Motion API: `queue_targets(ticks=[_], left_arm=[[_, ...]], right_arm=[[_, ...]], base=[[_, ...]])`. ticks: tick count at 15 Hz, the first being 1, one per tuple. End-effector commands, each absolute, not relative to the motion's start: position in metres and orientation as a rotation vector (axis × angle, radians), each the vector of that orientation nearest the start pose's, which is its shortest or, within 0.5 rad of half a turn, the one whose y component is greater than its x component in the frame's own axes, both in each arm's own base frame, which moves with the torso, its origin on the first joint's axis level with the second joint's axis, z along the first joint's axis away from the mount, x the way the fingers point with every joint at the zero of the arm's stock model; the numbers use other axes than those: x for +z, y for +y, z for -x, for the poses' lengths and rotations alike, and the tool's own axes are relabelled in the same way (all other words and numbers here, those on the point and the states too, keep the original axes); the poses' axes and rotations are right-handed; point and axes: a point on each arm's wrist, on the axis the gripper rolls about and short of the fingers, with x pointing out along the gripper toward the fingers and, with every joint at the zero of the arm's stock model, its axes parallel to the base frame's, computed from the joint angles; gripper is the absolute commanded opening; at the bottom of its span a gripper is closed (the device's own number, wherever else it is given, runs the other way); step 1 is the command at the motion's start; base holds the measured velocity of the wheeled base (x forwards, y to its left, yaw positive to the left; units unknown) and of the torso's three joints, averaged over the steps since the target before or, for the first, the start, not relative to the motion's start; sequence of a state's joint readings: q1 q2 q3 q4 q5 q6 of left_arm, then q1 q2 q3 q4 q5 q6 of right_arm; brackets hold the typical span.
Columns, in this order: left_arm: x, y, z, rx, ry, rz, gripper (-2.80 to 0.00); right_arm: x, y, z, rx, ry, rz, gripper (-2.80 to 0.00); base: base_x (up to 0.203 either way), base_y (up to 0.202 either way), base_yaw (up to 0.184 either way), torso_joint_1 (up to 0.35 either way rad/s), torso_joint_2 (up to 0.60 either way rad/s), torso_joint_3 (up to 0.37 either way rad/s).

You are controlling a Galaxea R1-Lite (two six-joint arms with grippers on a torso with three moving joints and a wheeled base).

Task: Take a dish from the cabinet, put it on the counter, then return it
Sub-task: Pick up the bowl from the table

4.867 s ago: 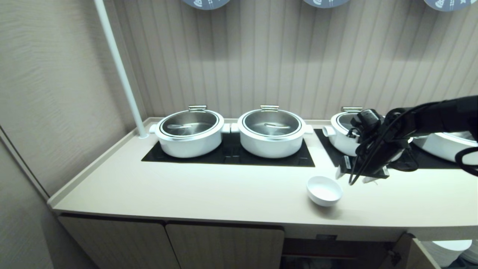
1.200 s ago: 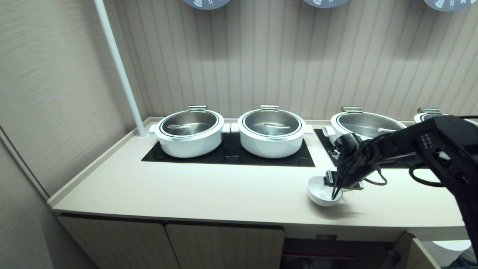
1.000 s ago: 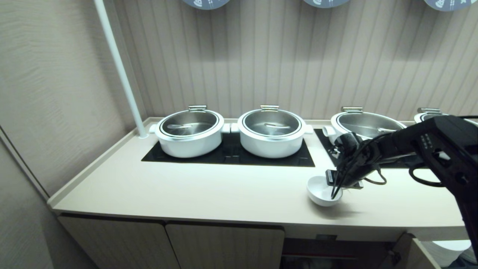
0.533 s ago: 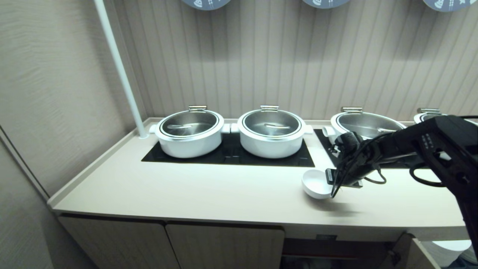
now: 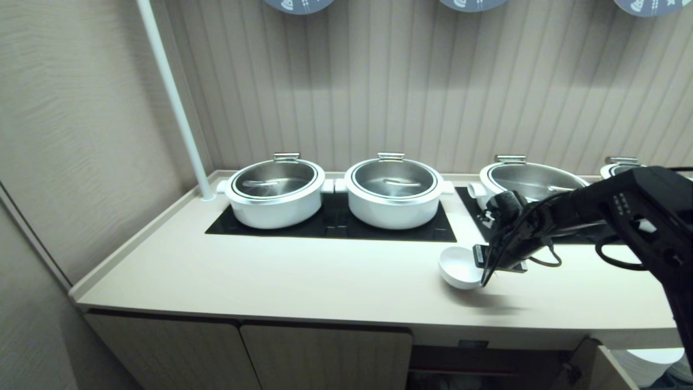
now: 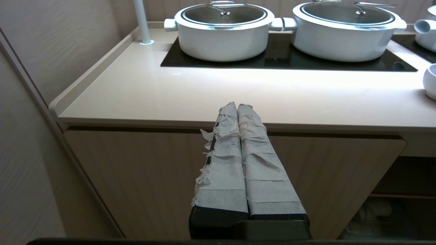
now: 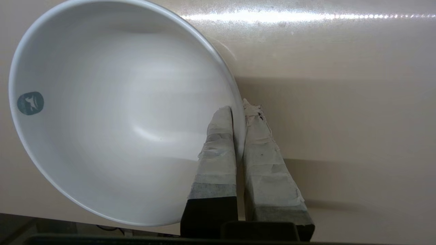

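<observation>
Just clamped on the dish [image 5: 459, 267] rim — right end effector [image 5: 483, 269]; not lifted yet, still on the table [image 5: 303, 276], return ahead.

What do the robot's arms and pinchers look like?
The right arm is black and chunky, with small white markings on its side and black cables looping around the wrist. The right gripper and left gripper each have two long flat black fingers wrapped in whitish tape, frayed at the edges.
</observation>
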State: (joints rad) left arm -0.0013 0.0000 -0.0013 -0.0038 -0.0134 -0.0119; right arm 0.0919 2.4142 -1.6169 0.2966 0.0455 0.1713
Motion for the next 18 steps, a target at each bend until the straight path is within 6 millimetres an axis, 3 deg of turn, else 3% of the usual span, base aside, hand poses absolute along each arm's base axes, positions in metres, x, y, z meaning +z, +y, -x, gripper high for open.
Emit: queue_targets(ticks=[1, 9, 13, 18], left_arm=[[0.076, 0.000, 0.023, -0.015, -0.006, 0.012, -2.80], [0.076, 0.000, 0.023, -0.015, -0.005, 0.012, -2.80], [0.076, 0.000, 0.023, -0.015, -0.005, 0.012, -2.80], [0.076, 0.000, 0.023, -0.015, -0.006, 0.012, -2.80]], right_arm=[[0.042, 0.042, -0.444, 0.030, 1.091, -0.131, -2.80], [0.076, 0.041, -0.436, 0.003, 1.029, -0.195, -2.80], [0.092, 0.040, -0.422, 0.002, 1.019, -0.199, -2.80], [0.125, 0.038, -0.392, 0.012, 0.976, -0.194, -2.80]], base=[[0.000, 0.000, 0.000, 0.000, 0.00, 0.000], [0.000, 0.000, 0.000, 0.000, 0.00, 0.000], [0.000, 0.000, 0.000, 0.000, 0.00, 0.000], [0.000, 0.000, 0.000, 0.000, 0.00, 0.000]])
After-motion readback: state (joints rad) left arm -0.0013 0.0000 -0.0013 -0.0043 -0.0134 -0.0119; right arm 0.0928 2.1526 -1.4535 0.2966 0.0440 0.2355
